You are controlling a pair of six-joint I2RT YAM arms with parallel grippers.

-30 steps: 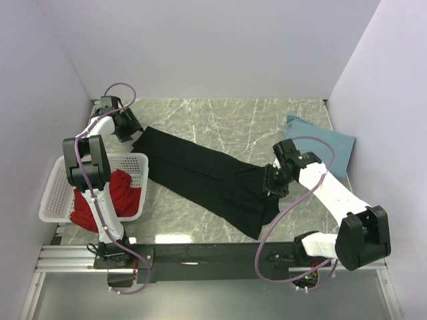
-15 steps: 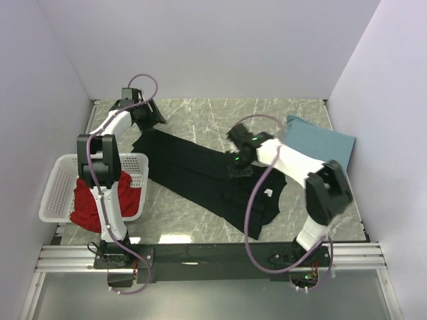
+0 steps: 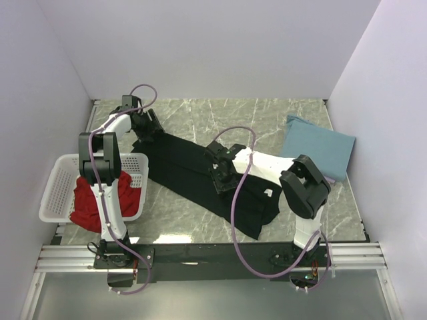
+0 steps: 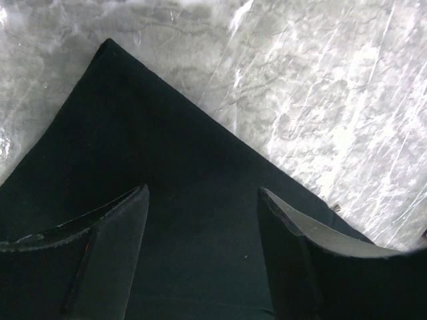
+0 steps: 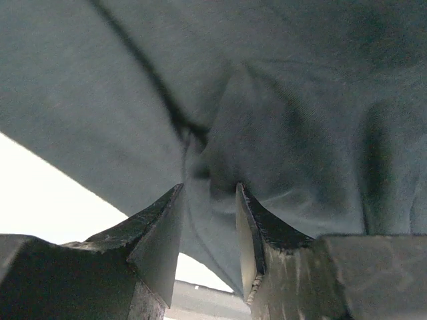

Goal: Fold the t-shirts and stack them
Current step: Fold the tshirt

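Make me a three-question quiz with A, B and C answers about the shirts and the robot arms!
1. Where is the red shirt?
A in the basket
B held up in the air
C nowhere in view

2. How many shirts show?
A one
B three
C five

3. How is the left gripper?
A open
B shut on the red shirt
C shut on the basket

Answers:
1 A: it lies bunched inside the white basket.
2 B: red shirt, black shirt, blue shirt.
3 A: its jaws stand apart above a corner of the black shirt.
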